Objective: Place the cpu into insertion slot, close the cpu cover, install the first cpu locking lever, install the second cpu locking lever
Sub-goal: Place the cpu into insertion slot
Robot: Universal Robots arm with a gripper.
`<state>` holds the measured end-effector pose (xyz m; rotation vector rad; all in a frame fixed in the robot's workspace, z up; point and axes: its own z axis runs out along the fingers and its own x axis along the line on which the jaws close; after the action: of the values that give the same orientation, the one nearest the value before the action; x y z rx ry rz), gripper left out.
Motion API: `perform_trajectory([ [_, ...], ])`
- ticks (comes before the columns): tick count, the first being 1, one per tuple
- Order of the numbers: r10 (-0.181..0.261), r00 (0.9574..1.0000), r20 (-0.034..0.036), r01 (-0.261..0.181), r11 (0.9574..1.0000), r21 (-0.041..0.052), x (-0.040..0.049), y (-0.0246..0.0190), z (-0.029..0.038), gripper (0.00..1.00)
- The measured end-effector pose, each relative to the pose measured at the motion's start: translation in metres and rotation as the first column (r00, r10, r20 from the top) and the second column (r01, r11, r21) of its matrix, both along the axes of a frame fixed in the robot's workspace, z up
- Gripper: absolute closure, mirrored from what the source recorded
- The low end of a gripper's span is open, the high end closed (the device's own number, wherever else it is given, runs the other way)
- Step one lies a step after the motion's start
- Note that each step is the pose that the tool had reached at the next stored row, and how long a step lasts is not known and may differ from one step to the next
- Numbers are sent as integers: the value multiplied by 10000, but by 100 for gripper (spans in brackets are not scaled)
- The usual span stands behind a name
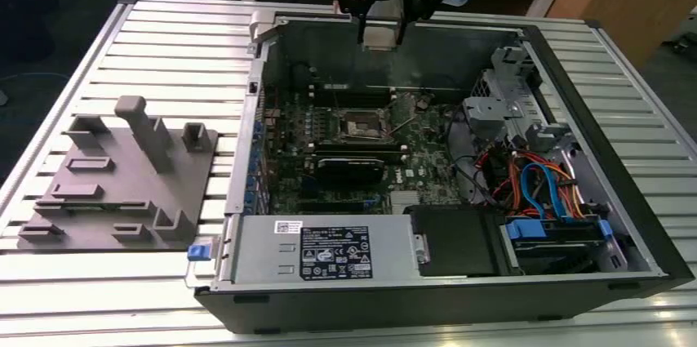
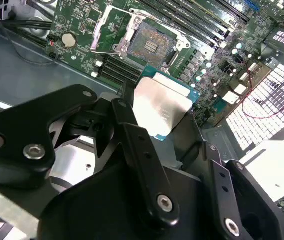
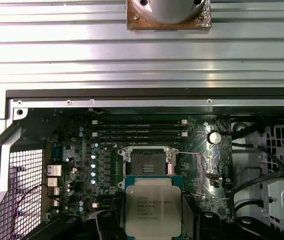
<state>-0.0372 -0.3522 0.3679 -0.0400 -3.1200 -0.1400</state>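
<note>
While the gripper [image 1: 381, 30] is pinching the cpu [image 3: 152, 210] by its edges above the computer case [image 1: 436, 306], the open insertion slot [image 1: 360, 124] is lying at six o'clock from it in the exterior view. A good placement is calling for a chip held level and squared to the socket.

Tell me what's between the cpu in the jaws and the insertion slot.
Nothing solid. In the exterior view the cpu hangs in the gripper above the open case, with only air down to the insertion slot on the board.
</note>
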Motion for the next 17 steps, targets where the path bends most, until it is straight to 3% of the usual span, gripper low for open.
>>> perform_trajectory([
  [7,-403,9992,-1,403,9992,0,0,0,-1,46],
  [17,-476,9989,0,476,9989,0,0,0,-1,46],
])
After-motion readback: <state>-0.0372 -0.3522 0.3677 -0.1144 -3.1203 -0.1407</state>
